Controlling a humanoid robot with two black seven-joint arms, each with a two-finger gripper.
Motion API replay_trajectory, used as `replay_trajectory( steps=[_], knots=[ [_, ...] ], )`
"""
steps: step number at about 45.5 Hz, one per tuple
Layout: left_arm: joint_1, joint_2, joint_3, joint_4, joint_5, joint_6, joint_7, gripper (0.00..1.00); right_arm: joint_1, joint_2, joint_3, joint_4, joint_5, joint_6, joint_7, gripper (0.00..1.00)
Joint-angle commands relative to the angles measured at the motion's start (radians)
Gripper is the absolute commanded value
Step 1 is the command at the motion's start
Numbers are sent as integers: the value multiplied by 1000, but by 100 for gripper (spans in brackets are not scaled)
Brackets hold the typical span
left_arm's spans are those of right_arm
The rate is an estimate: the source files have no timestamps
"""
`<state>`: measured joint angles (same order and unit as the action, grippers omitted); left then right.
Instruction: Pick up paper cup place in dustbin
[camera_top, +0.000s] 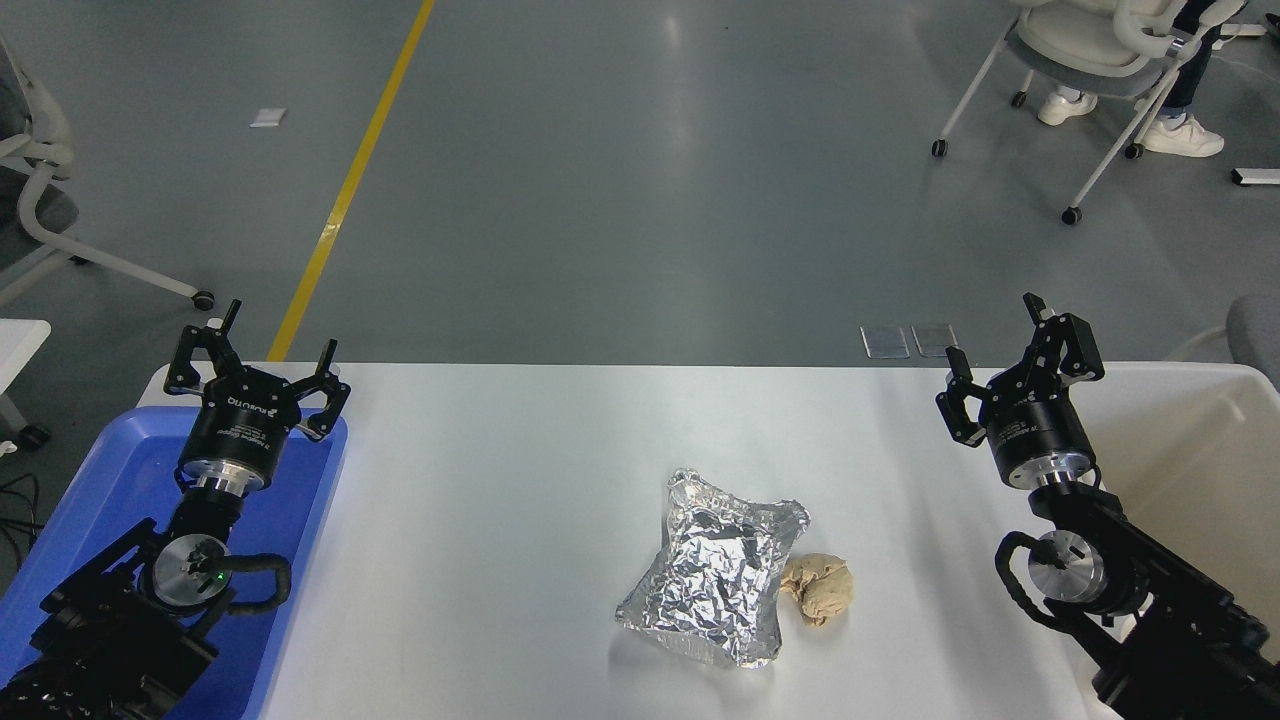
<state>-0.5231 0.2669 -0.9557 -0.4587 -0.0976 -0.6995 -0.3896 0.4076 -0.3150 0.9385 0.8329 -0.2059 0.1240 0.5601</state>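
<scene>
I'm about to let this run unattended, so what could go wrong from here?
No paper cup shows on the table, so the open right claw has no cup to pick. It might instead go for the tan paper ball or the silver foil bag, which touch each other. The right claw also hangs beside the dustbin rim and could clip it.

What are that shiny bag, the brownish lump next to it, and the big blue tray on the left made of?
The silver bag looks like metallic foil or foil-coated film: mirror-bright and creased all over. The tan ball seems to be crumpled paper, matte with soft folds. The blue tray looks like moulded plastic, smooth with a slight sheen and a rounded rim.
</scene>
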Motion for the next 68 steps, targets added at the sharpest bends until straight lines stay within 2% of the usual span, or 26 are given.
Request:
replay_trajectory(
  steps=[1, 16, 29, 35, 40, 49, 54, 61, 68],
  knots=[
    [0, 0, 0, 0, -1, 0, 0, 100, -1, -4, 3, -3, 0, -1, 0, 100],
    [0, 0, -1, 0, -1, 0, 0, 100, 3, -39, -18, 5, 11, -4, -5, 100],
    [-2, 0, 2, 0, 1, 0, 2, 100, 121, -210, -366, 41, 175, 2, -2, 100],
    [-2, 0, 2, 0, 1, 0, 2, 100, 201, -302, -521, 43, 186, 14, -2, 100],
    [-2, 0, 3, 0, 1, 0, 2, 100, 305, -378, -706, 43, 186, 16, -2, 100],
    [-3, 0, 5, -2, 1, 0, 2, 100, 555, -483, -1236, 43, 227, 16, -2, 100],
    [-3, 0, 6, -2, 1, 0, 3, 100, 698, -501, -1461, 45, 309, 25, -2, 100],
    [-3, 0, 6, -2, 1, 0, 3, 100, 881, -504, -1754, 67, 316, 77, -2, 100],
    [-3, 0, 8, -2, 1, 0, 3, 100, 1130, -493, -2042, 159, 316, 218, -2, 100]
  ],
)
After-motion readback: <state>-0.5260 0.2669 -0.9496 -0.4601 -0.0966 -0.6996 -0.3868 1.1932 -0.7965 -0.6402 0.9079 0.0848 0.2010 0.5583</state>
